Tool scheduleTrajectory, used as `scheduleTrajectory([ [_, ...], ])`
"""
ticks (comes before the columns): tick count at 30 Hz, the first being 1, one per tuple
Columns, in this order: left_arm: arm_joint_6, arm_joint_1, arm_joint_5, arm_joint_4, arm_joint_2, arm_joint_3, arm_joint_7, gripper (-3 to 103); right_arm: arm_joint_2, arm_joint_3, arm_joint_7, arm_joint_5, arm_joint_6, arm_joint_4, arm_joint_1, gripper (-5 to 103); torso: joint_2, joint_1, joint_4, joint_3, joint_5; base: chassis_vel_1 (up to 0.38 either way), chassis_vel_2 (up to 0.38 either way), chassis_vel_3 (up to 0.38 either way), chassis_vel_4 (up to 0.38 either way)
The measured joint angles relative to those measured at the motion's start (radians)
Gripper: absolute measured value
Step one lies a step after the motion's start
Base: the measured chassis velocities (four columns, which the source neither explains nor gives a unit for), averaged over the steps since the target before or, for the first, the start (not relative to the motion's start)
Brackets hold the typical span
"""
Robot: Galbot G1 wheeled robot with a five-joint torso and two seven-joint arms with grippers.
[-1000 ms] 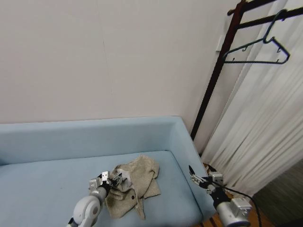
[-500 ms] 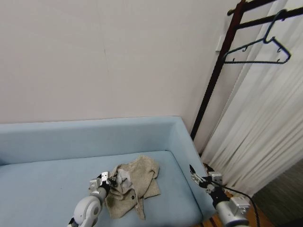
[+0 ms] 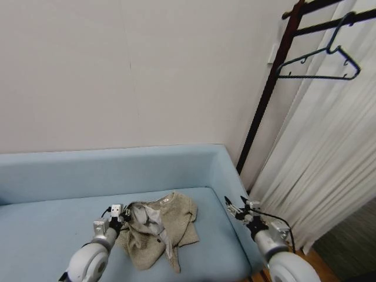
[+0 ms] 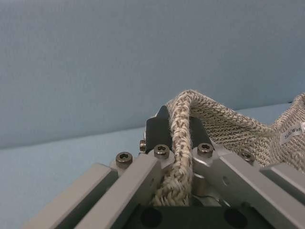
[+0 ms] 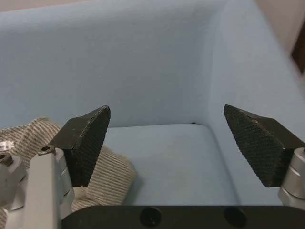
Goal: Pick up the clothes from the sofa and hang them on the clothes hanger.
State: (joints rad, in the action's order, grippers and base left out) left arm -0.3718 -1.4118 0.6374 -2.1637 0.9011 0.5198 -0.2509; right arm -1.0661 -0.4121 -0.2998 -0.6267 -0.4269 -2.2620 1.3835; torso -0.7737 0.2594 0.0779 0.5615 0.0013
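Clothing item: one beige knitted garment (image 3: 160,230), recorded crumpled on the seat of the light blue fabric sofa (image 3: 53,226), toward the seat's right end and short of the right armrest. A small white label (image 3: 165,201) is noted at the edge nearest the backrest. Most of the fabric lies flat on the cushion; the left edge is bunched and raised slightly off the seat.

Left gripper (image 3: 118,212): placed at that raised left edge. In the left wrist view a thick ribbed hem of the knit is seen pinched between the two metal fingers (image 4: 143,176), which are closed tight against it, so the claw is clamped on the garment. The rest of the knit trails away from the fingers toward the seat.

Right gripper (image 3: 237,206): held low over the right end of the seat, beside the armrest, to the right of the garment and apart from it. In the right wrist view the two black textured pads (image 5: 88,140) are set wide apart with nothing between them; the seat corner and backrest are seen through the gap, and an edge of the knit lies beyond one pad.

Surroundings: a dark wire clothes hanger (image 3: 320,66) is hooked on the upper bar of a dark brown coat rack (image 3: 267,97), high and to the right, well apart from the garment. The rack's pole descends behind the sofa's right end, next to a white pleated curtain (image 3: 329,170).
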Motion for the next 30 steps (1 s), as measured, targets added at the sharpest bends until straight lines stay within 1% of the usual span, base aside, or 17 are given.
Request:
scheduleTrajectory([
  [2, 0.000, -0.003, 0.020, -0.036, -0.049, 0.002, -0.010, 1, 0.012, 0.136, -0.076, -0.059, -0.028, 0.045, -0.106, 79, 0.000, 0.000, -0.0001, 0.000, 0.0001, 0.000, 0.000, 0.000, 0.000],
  [3, 0.000, -0.003, 0.020, -0.036, -0.049, 0.002, -0.010, 1, 0.012, 0.136, -0.076, -0.059, -0.028, 0.045, -0.106, 79, 0.000, 0.000, -0.0001, 0.000, 0.0001, 0.000, 0.000, 0.000, 0.000],
  [5, 0.002, -0.002, 0.029, -0.051, -0.075, 0.004, -0.012, 1, 0.012, 0.220, -0.136, -0.104, -0.040, 0.074, -0.181, 82, 0.000, 0.000, -0.0003, 0.000, 0.0000, 0.000, 0.000, 0.000, 0.000],
  [6, 0.002, 0.000, 0.039, -0.063, -0.097, 0.007, -0.014, 1, 0.005, 0.300, -0.196, -0.151, -0.048, 0.100, -0.245, 83, 0.000, 0.000, -0.0004, 0.000, -0.0002, 0.000, 0.000, 0.000, 0.000],
  [7, 0.002, 0.001, 0.046, -0.068, -0.107, 0.008, -0.016, 1, -0.001, 0.336, -0.228, -0.173, -0.051, 0.111, -0.272, 85, 0.000, 0.000, -0.0004, 0.000, 0.0000, 0.000, 0.000, 0.000, 0.000],
  [8, 0.002, 0.001, 0.046, -0.068, -0.107, 0.008, -0.016, 1, -0.001, 0.336, -0.228, -0.173, -0.051, 0.111, -0.272, 85, 0.000, 0.000, -0.0004, 0.000, 0.0000, 0.000, 0.000, 0.000, 0.000],
  [10, 0.002, 0.003, 0.062, -0.078, -0.128, 0.009, -0.023, 1, -0.015, 0.404, -0.299, -0.224, -0.058, 0.129, -0.322, 86, 0.000, 0.000, -0.0001, 0.000, -0.0002, 0.000, 0.000, 0.000, 0.000],
  [11, 0.003, 0.004, 0.069, -0.082, -0.141, 0.009, -0.025, 1, -0.033, 0.448, -0.348, -0.270, -0.068, 0.140, -0.351, 89, 0.000, 0.000, -0.0001, 0.000, 0.0000, 0.000, 0.000, 0.000, 0.000],
  [13, 0.003, 0.006, 0.071, -0.084, -0.150, 0.006, -0.027, 1, -0.058, 0.479, -0.412, -0.320, -0.087, 0.151, -0.382, 90, 0.000, 0.000, 0.0000, 0.000, 0.0000, 0.000, 0.000, 0.000, 0.000],
  [14, 0.003, 0.006, 0.071, -0.084, -0.150, 0.006, -0.027, 1, -0.058, 0.479, -0.412, -0.320, -0.087, 0.151, -0.382, 90, 0.000, 0.000, 0.0000, 0.000, 0.0000, 0.000, 0.000, 0.000, 0.000],
  [15, 0.003, 0.007, 0.072, -0.087, -0.154, 0.003, -0.028, 1, -0.077, 0.496, -0.466, -0.353, -0.096, 0.156, -0.404, 91, 0.000, 0.000, 0.0000, 0.000, -0.0001, 0.000, 0.000, 0.000, 0.000],
  [17, 0.003, 0.007, 0.073, -0.094, -0.162, -0.002, -0.030, 1, -0.097, 0.519, -0.532, -0.381, -0.108, 0.163, -0.436, 91, 0.000, 0.000, 0.0000, 0.000, -0.0001, 0.000, 0.000, 0.000, 0.000],
  [19, 0.003, 0.007, 0.075, -0.097, -0.166, -0.005, -0.030, 1, -0.101, 0.526, -0.547, -0.385, -0.111, 0.166, -0.446, 91, 0.000, 0.000, 0.0000, 0.000, -0.0001, 0.000, 0.000, 0.000, 0.000],
  [22, 0.003, 0.013, 0.079, -0.105, -0.181, -0.015, -0.030, 1, -0.118, 0.567, -0.621, -0.406, -0.125, 0.185, -0.507, 91, 0.000, 0.000, 0.0001, 0.000, 0.0000, 0.000, 0.000, 0.000, 0.000],
  [24, 0.002, 0.016, 0.080, -0.110, -0.184, -0.019, -0.030, 1, -0.124, 0.595, -0.649, -0.413, -0.126, 0.204, -0.539, 91, 0.000, 0.000, 0.0000, 0.000, 0.0000, 0.000, 0.000, 0.000, 0.000],
  [27, 0.002, 0.017, 0.081, -0.114, -0.187, -0.020, -0.029, 1, -0.129, 0.634, -0.664, -0.404, -0.123, 0.235, -0.573, 93, 0.000, 0.000, 0.0000, 0.000, 0.0001, 0.000, 0.000, 0.000, 0.000],
  [30, 0.002, 0.018, 0.081, -0.115, -0.190, -0.021, -0.028, 1, -0.138, 0.662, -0.672, -0.397, -0.117, 0.260, -0.605, 91, 0.000, 0.000, 0.0000, 0.000, 0.0001, 0.000, 0.000, 0.000, 0.000],
])
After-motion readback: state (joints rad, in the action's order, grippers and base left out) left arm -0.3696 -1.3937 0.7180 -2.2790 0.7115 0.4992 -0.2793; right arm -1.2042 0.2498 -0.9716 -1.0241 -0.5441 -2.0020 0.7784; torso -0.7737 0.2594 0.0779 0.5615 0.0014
